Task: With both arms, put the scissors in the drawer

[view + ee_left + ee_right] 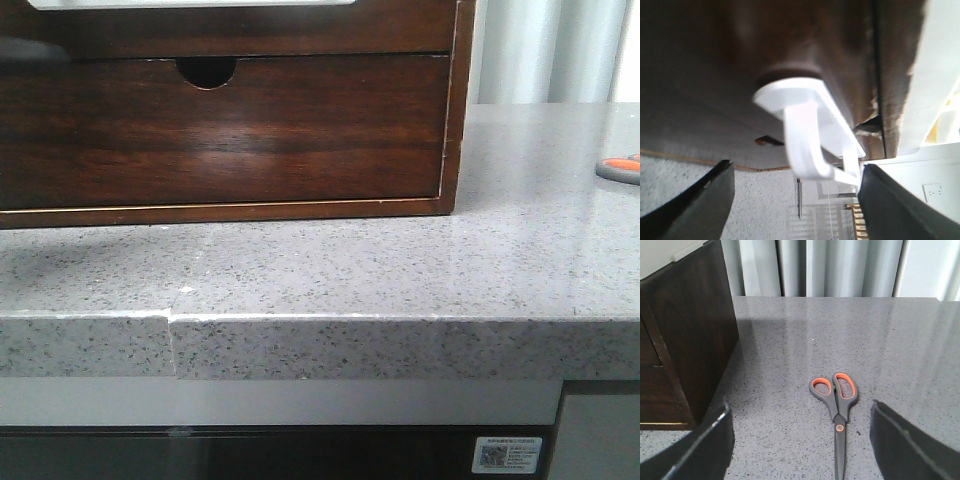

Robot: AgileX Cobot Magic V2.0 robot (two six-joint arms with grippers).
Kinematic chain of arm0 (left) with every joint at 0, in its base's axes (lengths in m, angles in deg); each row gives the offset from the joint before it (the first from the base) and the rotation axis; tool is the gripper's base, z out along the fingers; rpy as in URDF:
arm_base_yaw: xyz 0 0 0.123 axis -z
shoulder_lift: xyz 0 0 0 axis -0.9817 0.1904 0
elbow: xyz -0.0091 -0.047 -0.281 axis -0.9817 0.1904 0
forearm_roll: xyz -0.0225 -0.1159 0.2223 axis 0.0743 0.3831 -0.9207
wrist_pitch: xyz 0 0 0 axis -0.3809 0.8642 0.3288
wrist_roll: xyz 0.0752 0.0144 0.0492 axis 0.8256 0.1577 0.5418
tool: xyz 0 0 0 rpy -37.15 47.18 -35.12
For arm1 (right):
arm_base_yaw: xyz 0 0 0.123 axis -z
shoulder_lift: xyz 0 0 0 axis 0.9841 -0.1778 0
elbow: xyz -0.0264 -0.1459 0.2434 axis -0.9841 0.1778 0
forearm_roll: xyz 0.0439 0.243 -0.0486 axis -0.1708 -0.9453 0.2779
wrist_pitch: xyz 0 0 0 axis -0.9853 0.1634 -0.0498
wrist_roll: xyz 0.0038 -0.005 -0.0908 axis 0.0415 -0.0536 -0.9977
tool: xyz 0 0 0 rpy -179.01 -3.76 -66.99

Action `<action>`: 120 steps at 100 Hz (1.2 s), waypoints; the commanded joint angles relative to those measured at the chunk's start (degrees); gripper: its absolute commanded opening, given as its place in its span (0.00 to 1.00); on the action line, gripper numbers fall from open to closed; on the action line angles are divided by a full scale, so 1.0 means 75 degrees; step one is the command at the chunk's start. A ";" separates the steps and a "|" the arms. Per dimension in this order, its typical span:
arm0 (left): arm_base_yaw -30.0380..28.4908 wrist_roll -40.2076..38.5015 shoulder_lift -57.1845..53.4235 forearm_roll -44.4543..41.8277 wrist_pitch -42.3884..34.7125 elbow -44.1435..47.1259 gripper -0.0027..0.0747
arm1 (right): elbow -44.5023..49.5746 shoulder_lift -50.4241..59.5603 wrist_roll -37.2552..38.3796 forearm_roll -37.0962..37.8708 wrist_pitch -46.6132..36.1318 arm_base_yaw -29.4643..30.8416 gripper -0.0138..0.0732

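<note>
Both grippers stood open: the left gripper (795, 200) flanked the dark wooden drawer's (740, 75) white plastic handle (807, 135) to pull it, while the right gripper (800, 445) hovered over the grey, orange-lined scissors (836, 405) to grasp them.

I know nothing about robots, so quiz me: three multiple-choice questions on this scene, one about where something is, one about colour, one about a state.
1. Where do the scissors lie?
A. inside a drawer
B. on the grey countertop, to the right of the wooden cabinet
C. on top of the cabinet

2. What colour lines the scissors' finger holes?
A. orange
B. blue
C. green

3. How is the right claw?
A. shut on the scissors
B. open, with the scissors between its fingers' line but untouched
C. holding a white handle

Answers:
1. B: the right wrist view shows them flat on the speckled stone beside the cabinet's side.
2. A: both loops show bright orange inside the grey handle.
3. B: its two dark fingers stand wide apart at either side, clear of the scissors.
</note>
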 commanded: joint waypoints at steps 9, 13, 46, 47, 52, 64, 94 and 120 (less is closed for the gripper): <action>-0.0012 0.0130 0.0161 0.0750 0.0409 -0.0551 0.67 | -0.0266 -0.0103 -0.0023 0.0071 -0.0642 0.0028 0.74; -0.0012 0.0130 0.0214 0.0750 0.0431 -0.0594 0.66 | -0.0266 -0.0103 -0.0023 0.0071 -0.0642 0.0028 0.74; -0.0012 0.0130 0.0461 0.0750 0.0581 -0.0695 0.41 | -0.0266 -0.0103 -0.0023 0.0071 -0.0642 0.0028 0.74; -0.0012 0.0130 0.0477 0.0750 0.0573 -0.0695 0.40 | -0.0266 -0.0103 -0.0023 0.0071 -0.0642 0.0028 0.74; -0.0012 0.0130 0.0495 0.0750 0.0611 -0.0695 0.36 | -0.0266 -0.0103 -0.0023 0.0071 -0.0642 0.0028 0.74; -0.0012 0.0130 0.0512 0.0750 0.0626 -0.0695 0.29 | -0.0266 -0.0103 -0.0023 0.0071 -0.0642 0.0028 0.74; -0.0012 0.0161 0.0512 0.0750 0.0782 -0.0695 0.15 | -0.0266 -0.0103 -0.0023 0.0071 -0.0642 0.0028 0.74; -0.0012 0.0161 0.0512 0.0750 0.1295 -0.0695 0.11 | -0.0266 -0.0103 -0.0023 0.0071 -0.0642 0.0028 0.74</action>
